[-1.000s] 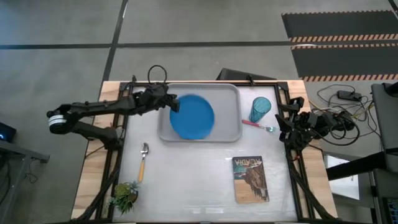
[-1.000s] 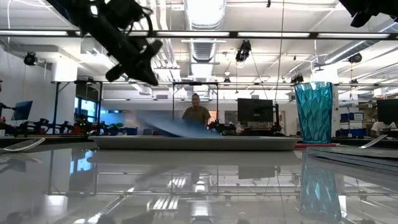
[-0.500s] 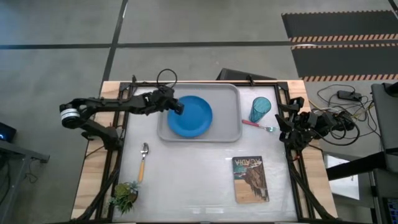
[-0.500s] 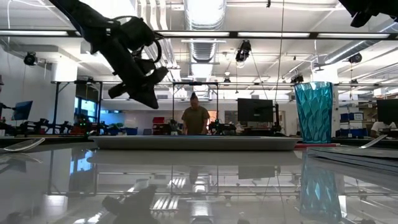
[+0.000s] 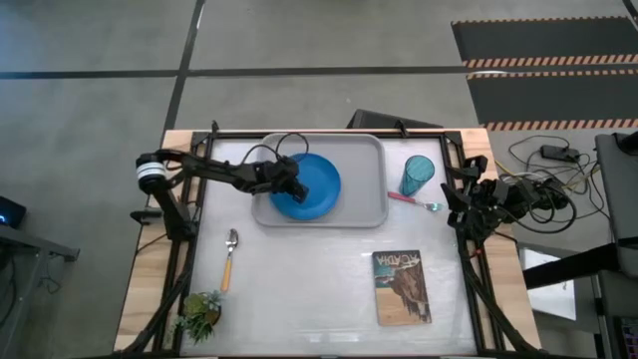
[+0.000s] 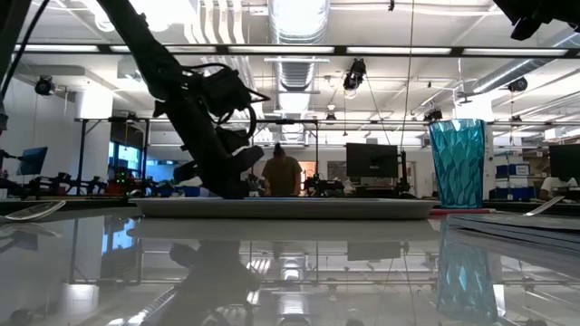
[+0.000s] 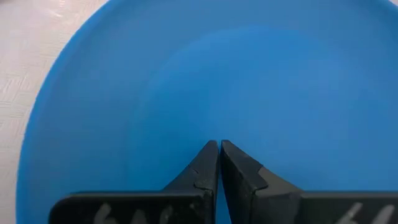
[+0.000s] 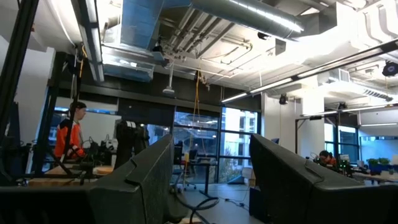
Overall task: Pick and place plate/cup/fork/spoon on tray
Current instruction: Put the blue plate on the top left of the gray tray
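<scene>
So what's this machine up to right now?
It's loading a tray with tableware. The plate already lies on it, and the left gripper, fingers shut, is low over the plate's inside. The cup, fork and spoon are on the table, not yet on the tray. The right gripper waits open at the table's right edge. A book and a small plant sit nearby.

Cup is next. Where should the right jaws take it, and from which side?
Grip the cup across its side wall, about mid-height, coming in level from the right gripper's side. It stands upright on the table, taller than wide, apart from the tray. The fork lies at its base, so stay above that.
</scene>
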